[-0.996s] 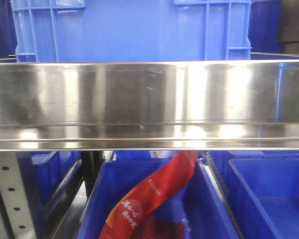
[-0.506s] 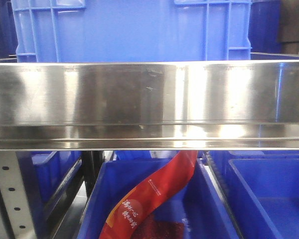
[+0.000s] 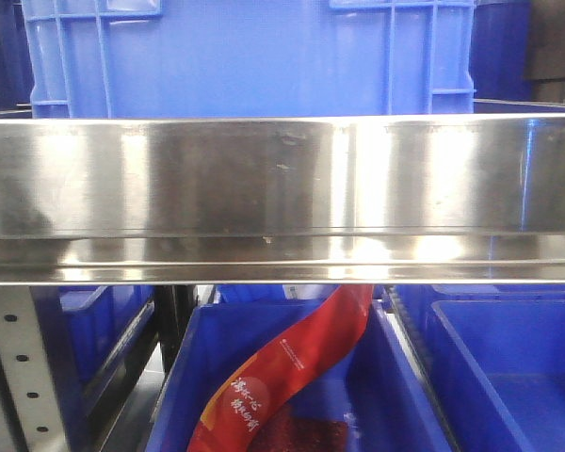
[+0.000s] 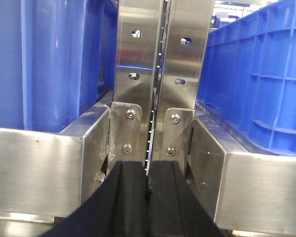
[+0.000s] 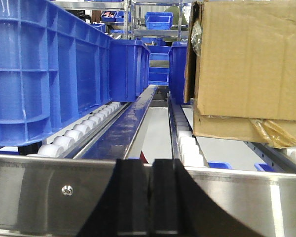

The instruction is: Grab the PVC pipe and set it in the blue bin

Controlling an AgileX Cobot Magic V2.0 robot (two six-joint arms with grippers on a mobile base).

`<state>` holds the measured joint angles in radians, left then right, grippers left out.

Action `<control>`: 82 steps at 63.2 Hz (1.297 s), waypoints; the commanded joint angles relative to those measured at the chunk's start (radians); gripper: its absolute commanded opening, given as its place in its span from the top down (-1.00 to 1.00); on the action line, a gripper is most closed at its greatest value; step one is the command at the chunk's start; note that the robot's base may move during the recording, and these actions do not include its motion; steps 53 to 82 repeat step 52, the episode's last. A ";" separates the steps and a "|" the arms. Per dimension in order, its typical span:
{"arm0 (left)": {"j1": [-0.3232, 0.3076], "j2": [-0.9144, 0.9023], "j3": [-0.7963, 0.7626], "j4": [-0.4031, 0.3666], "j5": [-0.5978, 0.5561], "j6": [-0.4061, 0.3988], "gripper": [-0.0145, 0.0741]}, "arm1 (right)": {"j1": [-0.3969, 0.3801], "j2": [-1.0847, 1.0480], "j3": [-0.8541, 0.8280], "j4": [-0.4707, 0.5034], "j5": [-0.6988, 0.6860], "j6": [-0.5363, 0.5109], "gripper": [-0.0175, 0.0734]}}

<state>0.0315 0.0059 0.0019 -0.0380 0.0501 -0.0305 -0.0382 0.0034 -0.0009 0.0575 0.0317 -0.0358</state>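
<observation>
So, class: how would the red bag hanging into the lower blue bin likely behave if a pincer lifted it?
The red bag bends over the lower blue bin, so probably floppy. Its glossy surface suggests slippery film. Weight is unclear.

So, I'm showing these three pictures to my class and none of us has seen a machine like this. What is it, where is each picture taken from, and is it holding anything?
It is a wheeled robot with two arms, each ending in a two-fingered clamp.

The front view looks straight at a steel shelf rail. A big blue crate sits above it; below, a blue bin holds a red packet.

The left wrist camera shows the left gripper, its black fingers pressed together and empty, facing a steel upright between blue crates.

The right wrist camera shows the right gripper, also shut and empty, facing roller tracks and a cardboard box.

No PVC pipe shows in any view.
</observation>
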 commanded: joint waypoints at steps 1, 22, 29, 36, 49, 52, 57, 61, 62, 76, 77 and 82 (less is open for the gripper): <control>0.004 -0.006 -0.002 0.004 -0.009 0.001 0.92 | -0.003 -0.003 0.001 0.001 -0.018 -0.004 0.98; 0.004 -0.006 -0.002 0.004 -0.011 0.001 0.92 | -0.003 -0.003 0.001 0.001 -0.018 -0.004 0.98; 0.004 -0.006 -0.002 0.004 -0.011 0.001 0.92 | -0.003 -0.003 0.001 0.001 -0.018 -0.004 0.98; 0.004 -0.006 -0.002 0.004 -0.011 0.001 0.92 | -0.003 -0.003 0.001 0.001 -0.018 -0.004 0.98; 0.004 -0.006 -0.002 0.004 -0.011 0.001 0.92 | -0.003 -0.003 0.001 0.001 -0.018 -0.004 0.98; 0.004 -0.006 -0.002 0.004 -0.011 0.001 0.92 | -0.003 -0.003 0.001 0.001 -0.018 -0.004 0.98; 0.004 -0.006 -0.002 0.004 -0.011 0.001 0.92 | -0.003 -0.003 0.001 0.001 -0.018 -0.004 0.98; 0.004 -0.006 -0.002 0.004 -0.011 0.001 0.92 | -0.003 -0.003 0.001 0.001 -0.018 -0.004 0.98; 0.004 -0.006 -0.002 0.004 -0.011 0.001 0.92 | -0.003 -0.003 0.001 0.001 -0.018 -0.004 0.98; 0.004 -0.006 -0.002 0.004 -0.011 0.001 0.92 | -0.003 -0.003 0.001 0.001 -0.018 -0.004 0.98; 0.004 -0.006 -0.002 0.004 -0.011 0.001 0.92 | -0.003 -0.003 0.001 0.001 -0.018 -0.004 0.98; 0.004 -0.006 -0.002 0.004 -0.011 0.001 0.92 | -0.003 -0.003 0.001 0.001 -0.018 -0.004 0.98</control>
